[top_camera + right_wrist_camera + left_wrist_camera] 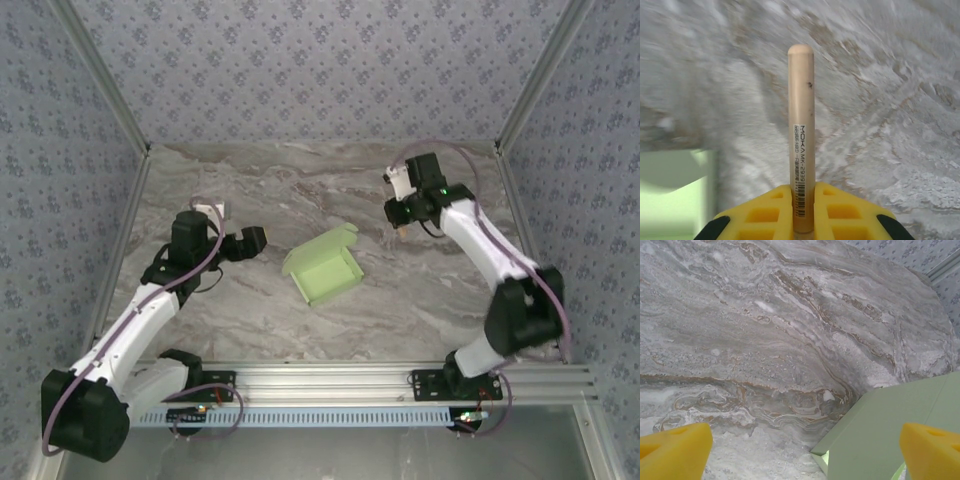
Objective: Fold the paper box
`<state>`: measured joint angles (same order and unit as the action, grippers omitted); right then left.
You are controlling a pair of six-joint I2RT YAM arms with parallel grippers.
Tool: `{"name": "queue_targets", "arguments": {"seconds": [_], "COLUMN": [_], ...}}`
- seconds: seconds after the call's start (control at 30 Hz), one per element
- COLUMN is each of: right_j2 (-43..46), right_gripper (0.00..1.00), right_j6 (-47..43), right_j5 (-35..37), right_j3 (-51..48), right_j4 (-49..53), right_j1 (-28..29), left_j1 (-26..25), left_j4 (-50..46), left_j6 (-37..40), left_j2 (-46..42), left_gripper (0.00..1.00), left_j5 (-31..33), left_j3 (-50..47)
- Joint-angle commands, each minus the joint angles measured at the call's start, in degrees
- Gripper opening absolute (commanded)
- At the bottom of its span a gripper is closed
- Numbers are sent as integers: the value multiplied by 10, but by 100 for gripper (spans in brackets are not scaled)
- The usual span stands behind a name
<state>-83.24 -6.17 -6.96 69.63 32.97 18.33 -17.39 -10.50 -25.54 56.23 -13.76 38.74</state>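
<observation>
Paper box (322, 266) sits mid-table (250, 180), mostly formed, though its back flap looks untucked (hard to tell from above). Right gripper (802, 212) clamps the wooden stick (801, 125); left gripper (252, 241) gapes wide beside the box. Next, I reckon: stick presses the flap, left steadies.

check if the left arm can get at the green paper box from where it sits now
Probably yes. The left arm has its jaws wide open and pointed at the paper box, whose near corner sits just ahead of them, with bare table between.
</observation>
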Motion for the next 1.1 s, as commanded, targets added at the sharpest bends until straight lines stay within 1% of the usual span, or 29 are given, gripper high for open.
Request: {"name": "queue_targets", "arguments": {"seconds": [0.0,0.1,0.2,0.23,0.3,0.37,0.43,0.6,0.67,0.77,0.83,0.9,0.97,1.0,1.03,1.07], "right_j2": [91,153,171,170,165,157,130,52,26,9,-5,-21,-30,-33,-33,-34], "right_gripper": [15,17,21,21,22,19,17,16,16,17,17,21,24,27,31,33], "right_j6": [13,-30,-104,-123,-174,-236,-279,-336,-325,-286,-218,-148,-78,-42,2,35], "right_j5": [-11,10,11,6,-8,-8,0,40,52,35,23,10,18,23,46,59], "right_j3": [-70,-104,-130,-136,-150,-169,-165,-132,-113,-103,-100,-93,-99,-108,-117,-128], "right_j4": [-42,-40,-46,-53,-77,-104,-105,-86,-83,-74,-63,-36,-26,-28,-33,-34], "right_j1": [65,151,222,238,261,282,287,292,290,300,316,339,368,388,405,418], "left_j1": [-2,-2,-1,-2,-2,-2,-2,-1,-2,-2,-2,-2,-2,-2,-2,-2], "left_j4": [4,9,13,14,12,6,-2,-13,-14,-16,-20,-21,-19,-19,-19,-18], "left_j6": [1,-2,-6,-6,-6,-4,-1,3,2,3,4,6,6,6,5,4], "left_j2": [-15,-18,-21,-23,-26,-30,-35,-48,-51,-48,-44,-40,-38,-36,-35,-32], "left_gripper": [96,96,96,96,96,96,96,96,96,96,96,96,96,96,96,96], "left_j5": [-9,-7,-6,-4,-1,3,9,26,30,35,36,38,40,40,38,38], "left_j3": [-10,-14,-18,-19,-18,-16,-12,-13,-15,-16,-15,-13,-12,-11,-10,-9]}}
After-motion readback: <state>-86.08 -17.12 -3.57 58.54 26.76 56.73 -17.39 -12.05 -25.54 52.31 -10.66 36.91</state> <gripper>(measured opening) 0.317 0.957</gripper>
